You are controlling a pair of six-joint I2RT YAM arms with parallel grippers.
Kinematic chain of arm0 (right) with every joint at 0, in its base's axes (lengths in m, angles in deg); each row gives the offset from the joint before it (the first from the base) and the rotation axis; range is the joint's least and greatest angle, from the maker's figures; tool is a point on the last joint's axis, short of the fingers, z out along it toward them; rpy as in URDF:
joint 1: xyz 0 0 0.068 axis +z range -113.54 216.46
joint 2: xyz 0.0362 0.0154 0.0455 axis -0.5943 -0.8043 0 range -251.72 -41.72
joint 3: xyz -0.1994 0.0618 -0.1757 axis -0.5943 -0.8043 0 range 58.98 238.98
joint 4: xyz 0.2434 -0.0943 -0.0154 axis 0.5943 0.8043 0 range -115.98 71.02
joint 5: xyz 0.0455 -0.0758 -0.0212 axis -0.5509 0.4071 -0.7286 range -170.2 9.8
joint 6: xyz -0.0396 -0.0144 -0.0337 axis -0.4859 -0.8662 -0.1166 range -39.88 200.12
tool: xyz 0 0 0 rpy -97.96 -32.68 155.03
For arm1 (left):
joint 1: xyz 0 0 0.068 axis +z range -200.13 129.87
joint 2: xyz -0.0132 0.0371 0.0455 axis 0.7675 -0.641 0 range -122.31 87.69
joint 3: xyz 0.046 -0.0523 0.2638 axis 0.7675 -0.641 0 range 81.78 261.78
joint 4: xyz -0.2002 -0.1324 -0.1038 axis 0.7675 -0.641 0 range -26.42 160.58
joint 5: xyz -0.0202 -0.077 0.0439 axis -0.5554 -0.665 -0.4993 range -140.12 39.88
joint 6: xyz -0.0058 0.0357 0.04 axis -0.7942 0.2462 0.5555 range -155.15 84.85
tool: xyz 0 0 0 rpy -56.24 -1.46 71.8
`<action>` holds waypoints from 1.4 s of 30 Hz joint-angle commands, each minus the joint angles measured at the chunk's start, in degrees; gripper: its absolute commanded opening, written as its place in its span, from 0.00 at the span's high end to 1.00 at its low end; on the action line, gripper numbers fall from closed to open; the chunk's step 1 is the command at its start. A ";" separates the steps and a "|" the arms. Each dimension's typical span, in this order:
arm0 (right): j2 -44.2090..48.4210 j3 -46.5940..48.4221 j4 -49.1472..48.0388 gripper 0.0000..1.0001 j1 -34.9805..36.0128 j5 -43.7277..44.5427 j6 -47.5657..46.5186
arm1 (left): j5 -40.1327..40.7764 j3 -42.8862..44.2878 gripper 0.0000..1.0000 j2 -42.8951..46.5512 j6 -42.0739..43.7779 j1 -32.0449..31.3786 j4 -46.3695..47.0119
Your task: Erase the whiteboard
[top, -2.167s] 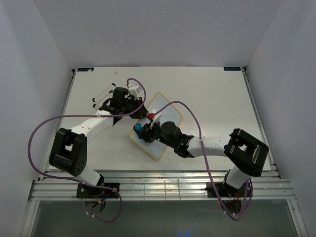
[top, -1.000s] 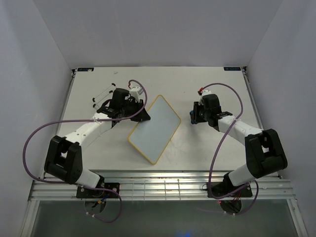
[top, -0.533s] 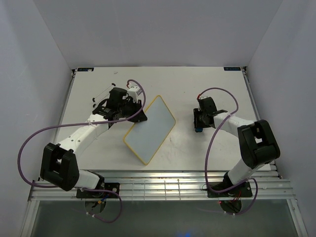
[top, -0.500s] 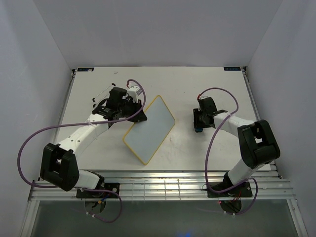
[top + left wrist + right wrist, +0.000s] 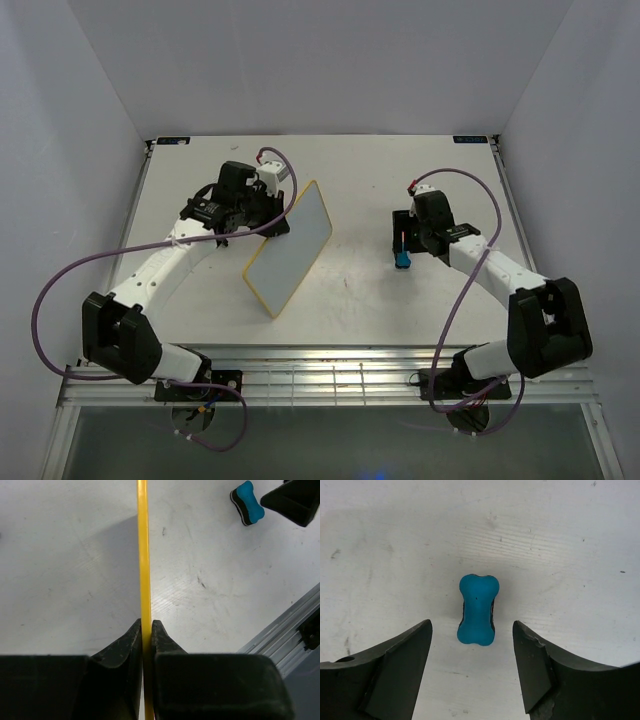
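The whiteboard (image 5: 290,248), white with a yellow frame, is tilted up on its long edge left of the table's middle. My left gripper (image 5: 268,222) is shut on its frame at the upper left. In the left wrist view the frame (image 5: 144,555) shows edge-on, running up from between my left gripper's (image 5: 145,626) closed fingers. No writing is visible on the board's face. The blue bone-shaped eraser (image 5: 477,609) lies on the table, just ahead of my open right gripper (image 5: 472,626). From above, the eraser (image 5: 401,260) lies just below the right gripper (image 5: 402,243).
In the left wrist view the eraser (image 5: 247,502) lies far right beside the dark right gripper (image 5: 292,500). The aluminium rail (image 5: 330,372) runs along the table's near edge. Purple cables (image 5: 70,270) loop from both arms.
The right gripper has opened and let go of the eraser, which now lies on the table. The left gripper has tipped the whiteboard up onto its edge and drawn it leftward.
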 commanded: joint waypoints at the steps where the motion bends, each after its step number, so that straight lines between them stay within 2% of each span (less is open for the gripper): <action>1: 5.58 -0.87 1.53 0.28 -0.54 -0.89 -1.25 | 0.89 7.16 1.00 0.16 4.07 -0.03 -1.55; 11: 21.49 -6.67 2.24 0.25 -0.63 -4.76 -1.51 | 3.36 23.68 1.00 -7.48 13.20 1.28 -8.84; 15: 23.35 -7.81 1.36 0.25 -0.63 -8.70 -1.86 | 7.13 30.89 1.00 -10.99 17.44 4.36 -10.25; 19: 23.44 -8.34 1.53 0.23 -0.54 -11.26 -2.39 | 3.54 39.77 1.00 -14.34 21.56 9.45 -12.27; 21: 23.88 -8.60 1.01 0.21 -0.45 -13.46 -2.48 | 5.02 42.41 1.00 -15.39 25.16 10.60 -12.36; 26: 25.63 -9.39 0.48 0.14 0.16 -15.22 -2.74 | 11.09 42.61 1.00 -15.67 28.95 12.09 -11.75; 30: 26.25 -10.10 -0.13 0.14 0.69 -15.39 -2.83 | 13.99 39.71 1.00 -15.40 30.89 13.68 -9.21; 34: 25.46 -9.75 0.13 0.11 0.87 -16.10 -3.27 | 14.61 37.33 1.00 -16.01 35.88 14.03 -7.00; 37: 25.63 -9.84 0.22 0.02 0.95 -15.66 -3.36 | 13.39 35.06 1.00 -14.09 37.64 14.82 -5.78; 39: 25.90 -10.01 0.04 0.10 0.95 -15.92 -3.36 | 12.24 32.68 1.00 -12.42 40.20 15.00 -5.16; 42: 26.16 -10.10 -0.14 0.10 1.04 -16.28 -3.36 | 11.90 29.60 1.00 -9.95 40.73 15.44 -3.75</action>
